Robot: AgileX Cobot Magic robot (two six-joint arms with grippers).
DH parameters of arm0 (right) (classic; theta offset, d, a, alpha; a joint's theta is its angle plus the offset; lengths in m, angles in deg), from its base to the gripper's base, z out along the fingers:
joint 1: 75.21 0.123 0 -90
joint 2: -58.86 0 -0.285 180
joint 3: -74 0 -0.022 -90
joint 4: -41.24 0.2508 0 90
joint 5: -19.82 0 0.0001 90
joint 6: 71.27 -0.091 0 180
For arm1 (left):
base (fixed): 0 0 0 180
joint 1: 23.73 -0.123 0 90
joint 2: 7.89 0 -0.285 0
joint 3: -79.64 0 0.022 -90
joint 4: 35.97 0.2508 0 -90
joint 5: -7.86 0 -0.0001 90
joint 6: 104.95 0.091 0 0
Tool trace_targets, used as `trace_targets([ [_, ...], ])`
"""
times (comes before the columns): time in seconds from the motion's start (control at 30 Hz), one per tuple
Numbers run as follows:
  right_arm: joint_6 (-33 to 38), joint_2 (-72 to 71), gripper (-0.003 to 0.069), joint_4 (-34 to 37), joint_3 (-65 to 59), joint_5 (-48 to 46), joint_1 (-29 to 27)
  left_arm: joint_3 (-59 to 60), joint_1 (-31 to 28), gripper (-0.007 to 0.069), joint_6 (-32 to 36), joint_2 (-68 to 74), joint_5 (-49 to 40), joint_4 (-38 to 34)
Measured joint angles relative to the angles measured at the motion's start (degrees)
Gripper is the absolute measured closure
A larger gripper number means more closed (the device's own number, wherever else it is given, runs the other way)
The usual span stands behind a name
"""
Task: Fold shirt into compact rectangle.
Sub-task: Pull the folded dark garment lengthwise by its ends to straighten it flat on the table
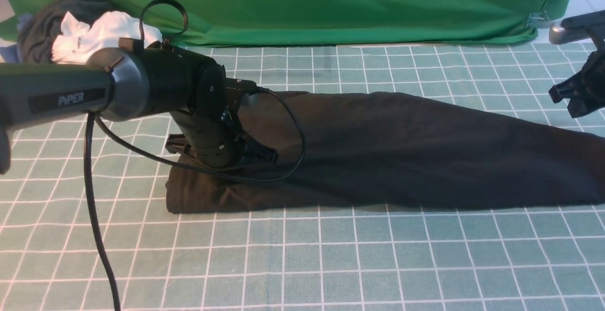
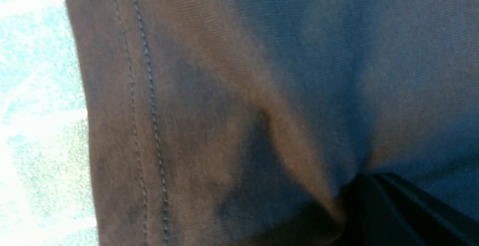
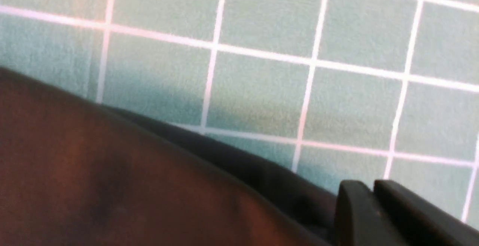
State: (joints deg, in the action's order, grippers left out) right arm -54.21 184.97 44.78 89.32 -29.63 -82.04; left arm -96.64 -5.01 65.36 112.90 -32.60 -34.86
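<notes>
Though front misses it — stitching (image 2: 151, 100) on shirt (image 2: 284, 70).

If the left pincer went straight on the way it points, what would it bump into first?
The shirt: the left pincer points down at its left end and seems to pinch the cloth there.

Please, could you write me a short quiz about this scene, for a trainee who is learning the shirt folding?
1. True or false: the left gripper is down on the left end of the shirt.
2. What lies far left, by the green backdrop? A) a white garment bunched with a dark grey garment; B) a box; C) a bottle.
3. Which gripper hangs raised near the shirt's right end?
Key: 1 true; 2 A; 3 the right gripper.
</notes>
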Motion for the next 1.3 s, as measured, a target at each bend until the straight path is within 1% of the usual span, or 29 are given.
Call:
trace_targets([
  [0.1, -2.50, -1.12, 0.0482, -0.14, 1.82, -3.71, 0.00, 0.12, 0.00, 0.0619, 0.06, -0.21, 0.12, 0.00],
  [0.13, -2.77, -1.25, 0.0475, -0.14, 1.93, -3.98, 0.00, 0.12, 0.00, 0.0619, 0.06, -0.23, 0.12, -0.05],
  [0.17, -3.31, -2.63, 0.0440, -0.14, 2.70, -6.60, 0.06, 0.17, 0.00, 0.0619, 0.06, -0.44, 0.26, -0.11],
  [0.2, -3.45, -3.52, 0.0436, -0.14, 2.83, -7.95, 0.13, 0.22, 0.00, 0.0619, 0.06, -0.70, 0.32, -0.16],
  [0.23, -3.45, -3.52, 0.0436, -0.14, 2.83, -7.95, 0.13, 0.30, 0.00, 0.0619, 0.06, -0.83, 0.32, -0.22],
  [0.3, -3.45, -5.64, 0.0464, -0.14, 2.88, -11.34, 0.71, 0.41, -0.10, 0.0619, 0.06, -1.70, 0.32, -0.17],
  [0.4, -3.45, -7.92, 0.0561, 0.38, 2.88, -15.47, 1.26, 0.52, -0.30, 0.0619, 0.06, -3.44, 0.29, -0.06],
  [0.43, -3.10, -9.11, 0.0615, 1.79, 2.88, -17.80, 1.63, 0.54, -0.44, 0.0619, 0.06, -4.87, 0.25, -0.06],
  [0.5, -2.34, -9.84, 0.0631, 2.59, 2.66, -18.92, 1.84, 0.59, -0.44, 0.0618, 0.06, -6.38, -0.23, 0.28],
  [0.6, -1.64, -10.57, 0.0634, 2.95, 1.45, -19.18, 2.02, 0.59, -0.44, 0.0618, 0.06, -7.77, -1.73, 1.30],
  [0.63, -1.51, -11.65, 0.0636, 3.19, -0.47, -19.13, 1.81, 0.64, -0.51, 0.0617, -0.41, -9.36, -3.66, 3.42],
  [0.73, -1.51, -12.85, 0.0636, 3.19, -2.02, -18.84, 1.42, 1.00, -0.97, 0.0617, -0.65, -10.60, -4.43, 3.92],
  [0.87, -2.18, -15.28, 0.0636, 3.32, -6.48, -17.28, -1.44, 3.77, -3.26, 0.0617, -0.77, -13.68, -4.07, 1.94],
  [0.97, -4.65, -15.40, 0.0628, 3.24, -8.58, -16.16, -3.78, 6.93, -3.89, 0.0617, -0.63, -13.86, -1.25, 0.41],
  [1.07, -5.59, -14.81, 0.0596, 3.13, -10.31, -15.39, -4.66, 9.88, -3.89, 0.0617, -0.31, -12.44, 2.76, -1.11],
  [1.17, -4.45, -13.22, 0.0564, 5.51, -10.92, -14.94, -4.41, 11.34, -3.84, 0.0617, -0.22, -10.34, 6.72, -1.70],
  [1.3, -3.39, -10.39, 0.0547, 7.23, -10.93, -13.11, -3.57, 11.45, -3.89, 0.0617, -0.39, -8.12, 8.01, -1.67],
])
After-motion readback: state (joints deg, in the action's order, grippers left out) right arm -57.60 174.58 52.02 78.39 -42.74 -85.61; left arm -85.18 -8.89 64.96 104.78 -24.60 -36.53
